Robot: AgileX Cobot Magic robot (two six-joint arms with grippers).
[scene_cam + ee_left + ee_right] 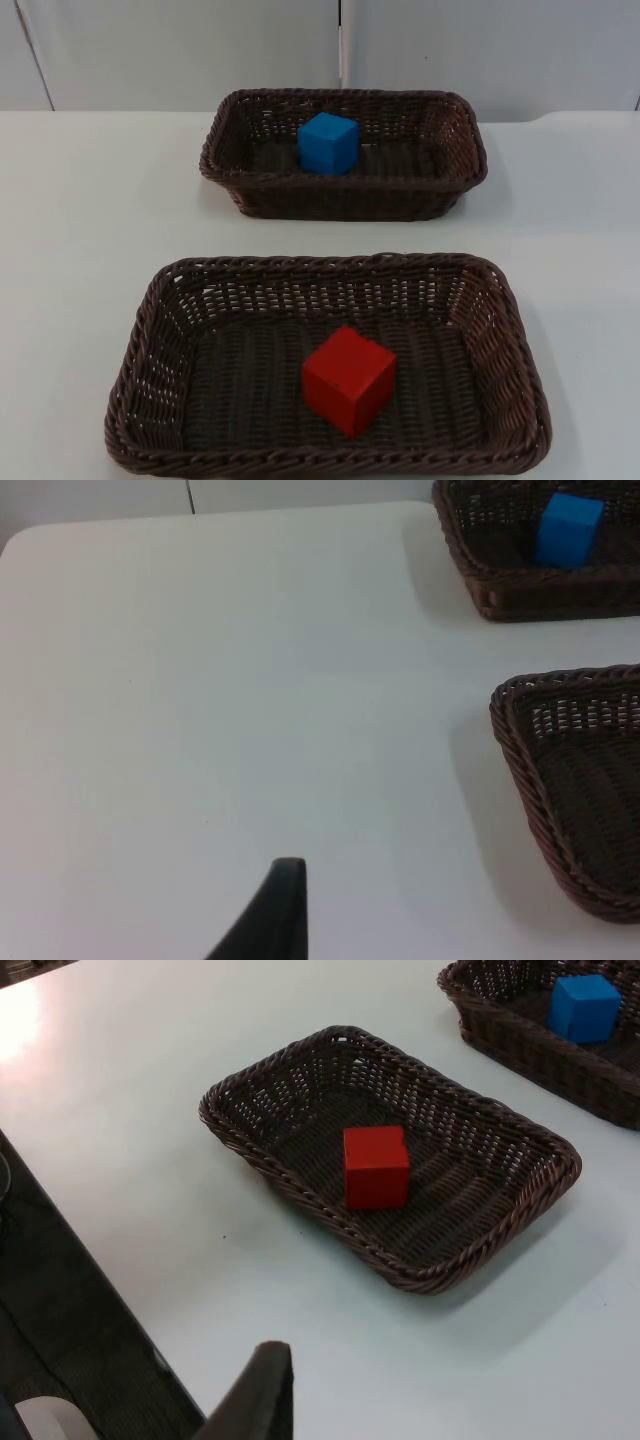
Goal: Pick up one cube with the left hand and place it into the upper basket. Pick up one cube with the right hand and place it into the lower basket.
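left gripper [285, 905] over bare white table [230, 680], left of both baskets, fingers' state not tellable. blue cube [328, 143] lying inside upper basket [220, 150], near its middle. red cube [349, 380] resting on floor of lower basket [150, 330], slightly right of centre. right gripper [262, 1390] above table's near edge, apart from lower basket, fingers' state not tellable.

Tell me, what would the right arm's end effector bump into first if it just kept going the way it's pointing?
Probably bare white table top first, then the near rim of the brown wicker lower basket holding the red cube; depth is hard to judge.
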